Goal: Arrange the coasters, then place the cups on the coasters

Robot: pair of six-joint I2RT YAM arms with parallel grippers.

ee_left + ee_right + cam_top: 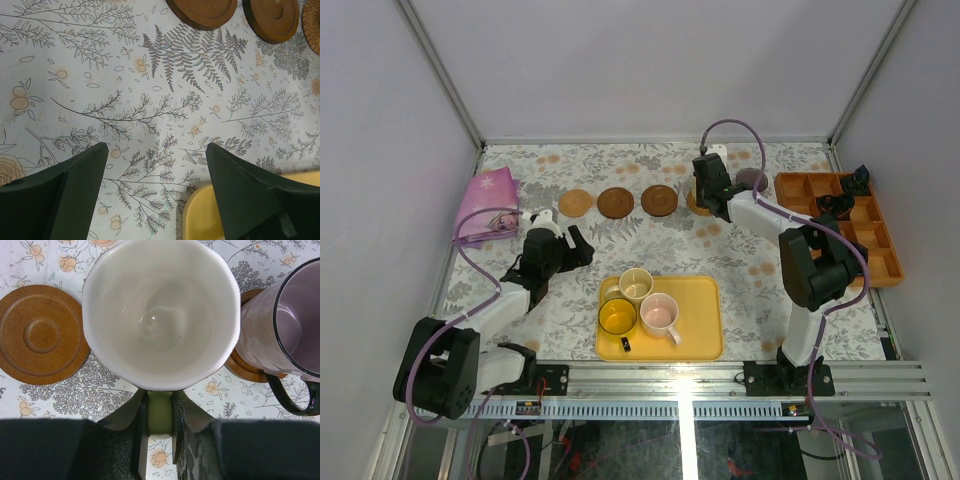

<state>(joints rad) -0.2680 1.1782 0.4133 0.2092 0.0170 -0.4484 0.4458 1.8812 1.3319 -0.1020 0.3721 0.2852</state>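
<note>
The pale green cup (160, 315) sits upright at the far side of the counter (750, 290), and the right fingers (192, 415) are clenched on its little green handle, pinching it from both sides. The right arm (760, 212) reaches out toward the back with its wrist over the coaster row. Just right of the green cup, the purple-grey cup (295, 325) stands on a dark brown coaster (245, 371). A bare brown coaster (40, 335) lies to its left. The left fingers (65, 195) are spread wide with nothing between them, hovering over the flowery cloth near a corner of the yellow tray (200, 215). Only the right wrist cam shows the grip; from the top the green cup is pretty much buried under the wrist. The top view does give you the tan coaster (576, 203) at the left end of the row, plus the cream cup (636, 285), yellow cup (617, 316) and pink cup (660, 314) on the tray. The left wrist cam catches a woven coaster (312, 25), cut off at the frame edge. Can't tell if the green cup is actually resting on a coaster.
</note>
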